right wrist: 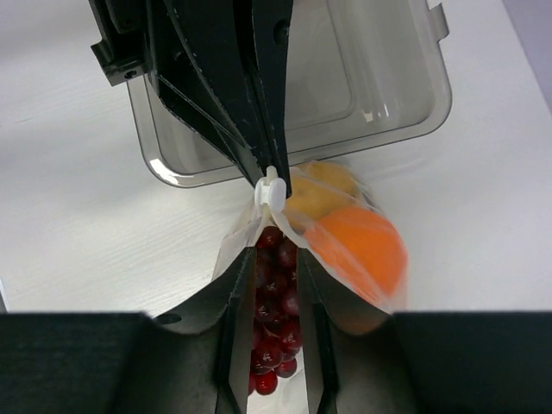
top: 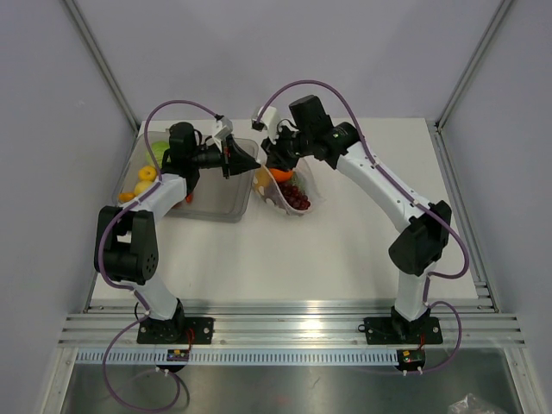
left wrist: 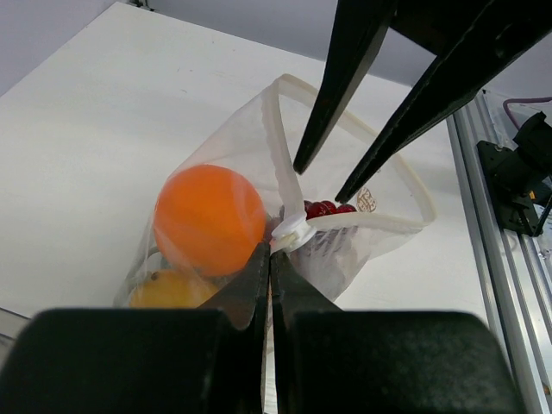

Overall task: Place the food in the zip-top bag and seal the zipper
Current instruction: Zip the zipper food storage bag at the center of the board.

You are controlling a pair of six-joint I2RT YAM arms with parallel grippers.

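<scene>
The zip-top bag (top: 312, 193) lies on the white table, mouth open upward. It holds an orange (left wrist: 210, 217), a yellow piece (left wrist: 168, 289) and dark red grapes (right wrist: 276, 310). My left gripper (left wrist: 270, 252) is shut on the white tab (left wrist: 291, 233) at the end of the zipper (left wrist: 279, 121). It also shows in the right wrist view (right wrist: 263, 178). My right gripper (right wrist: 273, 250) is open, its fingers above the bag's mouth. It also shows in the left wrist view (left wrist: 319, 183). I cannot tell whether its fingers touch the plastic.
A grey translucent tray (top: 220, 197) stands just left of the bag, also in the right wrist view (right wrist: 379, 129). Yellow and green toy pieces (top: 147, 175) lie at its left end. An aluminium rail (left wrist: 496, 224) runs along the table's near edge.
</scene>
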